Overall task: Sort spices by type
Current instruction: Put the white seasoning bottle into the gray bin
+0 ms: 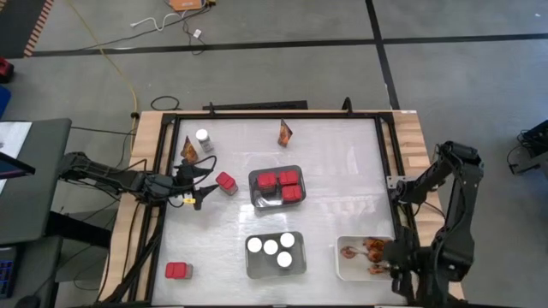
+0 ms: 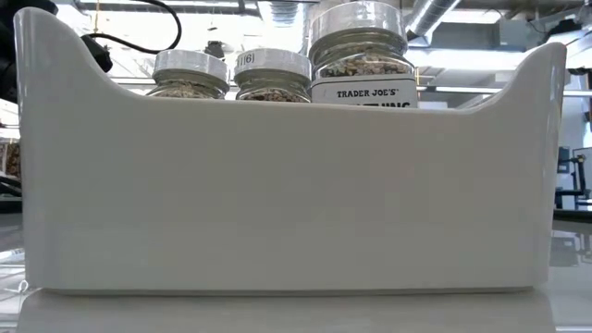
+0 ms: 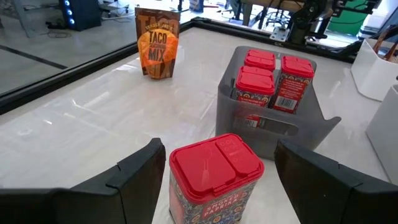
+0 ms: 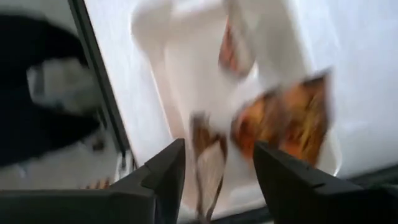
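My left claw [image 3: 214, 174] is wide open just short of the red box [image 3: 216, 176]. I should squeeze its sides gently. My right claw [image 4: 217, 168] is letting go over the white tray [image 1: 351, 269].

Plastic, glass and printed foil on a glossy white table

The tabletop [image 1: 342, 171] is smooth, glossy white, edged in pale bare wood [image 1: 145, 145]. The red container [image 3: 214, 180] has a shiny moulded plastic lid over a printed wrap. The grey tray [image 3: 273, 134] looks like translucent matt plastic; the white tray [image 2: 296, 194] is smooth, satin plastic. The jars [image 2: 363, 69] are clear glass with ribbed white lids. The taco mix packet [image 3: 157, 42] is creased, glossy printed foil. The left gripper's fingers [image 3: 134, 171] are matt black plastic.
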Robot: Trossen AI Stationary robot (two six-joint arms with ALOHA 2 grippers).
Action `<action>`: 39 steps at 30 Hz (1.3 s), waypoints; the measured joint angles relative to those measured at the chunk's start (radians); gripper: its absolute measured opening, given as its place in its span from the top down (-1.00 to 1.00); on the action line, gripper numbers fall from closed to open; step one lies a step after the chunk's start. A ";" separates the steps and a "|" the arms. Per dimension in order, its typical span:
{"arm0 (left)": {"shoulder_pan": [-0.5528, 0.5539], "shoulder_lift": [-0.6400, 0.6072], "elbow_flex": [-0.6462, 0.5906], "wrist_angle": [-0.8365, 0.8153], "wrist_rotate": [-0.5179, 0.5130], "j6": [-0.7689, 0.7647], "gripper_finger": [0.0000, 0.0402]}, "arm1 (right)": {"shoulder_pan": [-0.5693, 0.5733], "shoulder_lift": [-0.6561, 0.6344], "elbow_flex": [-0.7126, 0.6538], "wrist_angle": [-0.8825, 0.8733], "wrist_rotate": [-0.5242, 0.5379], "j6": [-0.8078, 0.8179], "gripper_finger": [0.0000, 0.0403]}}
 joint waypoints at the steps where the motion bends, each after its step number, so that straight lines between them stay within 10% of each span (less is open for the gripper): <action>1: 0.000 0.000 0.000 0.000 0.000 0.000 -0.44 | 0.000 -0.016 0.000 -0.014 0.050 0.010 -0.07; 12: 0.000 0.000 0.000 0.000 0.000 0.000 -0.44 | -0.116 -0.066 -0.054 -0.158 0.698 0.035 0.07; 25: 0.000 0.000 0.000 0.000 0.000 0.000 -0.44 | -0.468 -0.064 -0.306 -0.038 0.796 0.048 0.21; 39: 0.000 0.000 -0.001 0.023 -0.028 0.009 -0.44 | -0.825 -0.074 -0.373 0.094 0.778 -0.280 0.21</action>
